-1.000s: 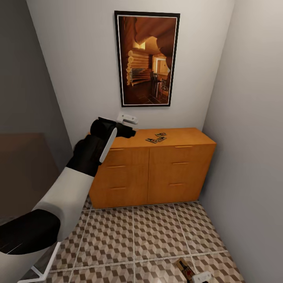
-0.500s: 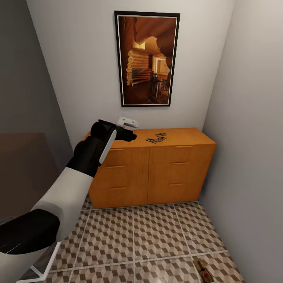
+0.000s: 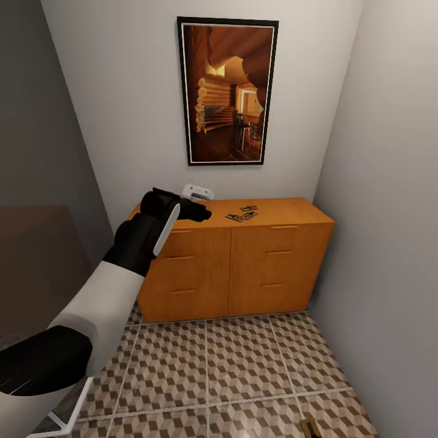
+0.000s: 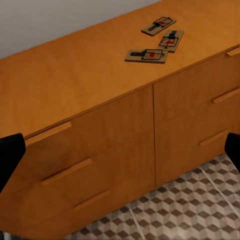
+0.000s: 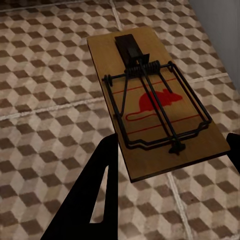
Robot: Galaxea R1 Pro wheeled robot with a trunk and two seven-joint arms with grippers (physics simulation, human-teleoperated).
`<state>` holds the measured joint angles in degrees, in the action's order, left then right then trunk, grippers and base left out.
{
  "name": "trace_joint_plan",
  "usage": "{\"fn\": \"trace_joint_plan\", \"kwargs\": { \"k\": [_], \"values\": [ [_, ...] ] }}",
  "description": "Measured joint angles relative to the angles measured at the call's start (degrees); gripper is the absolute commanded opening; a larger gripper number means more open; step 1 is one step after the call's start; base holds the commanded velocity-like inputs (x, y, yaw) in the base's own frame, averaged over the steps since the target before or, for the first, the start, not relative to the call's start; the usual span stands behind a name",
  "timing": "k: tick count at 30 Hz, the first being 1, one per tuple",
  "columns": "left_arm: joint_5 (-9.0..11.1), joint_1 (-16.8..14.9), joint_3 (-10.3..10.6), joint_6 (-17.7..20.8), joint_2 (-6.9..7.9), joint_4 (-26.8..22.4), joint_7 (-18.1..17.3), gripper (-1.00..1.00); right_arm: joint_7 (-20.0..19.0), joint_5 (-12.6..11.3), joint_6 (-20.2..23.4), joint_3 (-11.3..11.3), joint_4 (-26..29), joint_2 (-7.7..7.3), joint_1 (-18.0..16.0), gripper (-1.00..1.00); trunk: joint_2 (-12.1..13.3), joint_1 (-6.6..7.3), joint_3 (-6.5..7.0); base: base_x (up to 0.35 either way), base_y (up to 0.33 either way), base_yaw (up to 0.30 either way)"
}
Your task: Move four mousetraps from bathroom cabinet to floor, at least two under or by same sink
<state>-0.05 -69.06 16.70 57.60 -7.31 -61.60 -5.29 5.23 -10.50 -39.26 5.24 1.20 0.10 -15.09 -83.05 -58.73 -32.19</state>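
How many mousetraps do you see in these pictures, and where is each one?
4. Three mousetraps lie close together on the cabinet top: one, one and one. The fourth is above the bathroom floor, between the right gripper's fingers.

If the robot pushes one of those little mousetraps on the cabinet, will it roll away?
Probably not. The mousetraps are flat boards lying on the cabinet top, so one would likely slide, not roll. They look thin and stiff, probably light. The wire might snag a finger.
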Motion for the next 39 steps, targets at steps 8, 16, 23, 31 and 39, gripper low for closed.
{"fn": "trace_joint_plan", "kwargs": {
  "k": [8,16,23,31,39],
  "values": [
    [-0.04,0.07,-0.11,0.0,0.05,1.13,0.0,1.0,-0.16,-0.07,-0.14,0.04,0.3,0.13,0.01,-1.0,0.0,0.01,0.0,0.035,0.0,0.0],
    [-0.07,0.07,-0.18,0.0,0.02,2.05,0.01,1.0,-0.2,-0.09,-0.15,0.12,0.32,0.23,0.01,-1.0,0.0,0.03,0.0,0.239,0.0,0.0],
    [-0.06,0.07,-0.16,0.0,-0.05,2.04,0.01,1.0,-0.24,-0.09,-0.15,0.13,0.32,0.24,0.01,-1.0,0.0,0.03,0.0,0.299,0.0,0.0],
    [-0.07,0.06,-0.13,-0.01,-0.05,2.1,0.01,1.0,-0.28,-0.16,-0.19,0.14,0.33,0.31,0.02,-1.0,0.0,0.03,0.11,0.286,0.0,-0.068],
    [-0.08,0.08,-0.1,-0.02,-0.01,2.15,0.01,1.0,-0.28,-0.18,-0.18,0.14,0.34,0.32,0.02,-1.0,0.0,0.0,0.59,0.067,0.0,-0.211]
  ]
}}
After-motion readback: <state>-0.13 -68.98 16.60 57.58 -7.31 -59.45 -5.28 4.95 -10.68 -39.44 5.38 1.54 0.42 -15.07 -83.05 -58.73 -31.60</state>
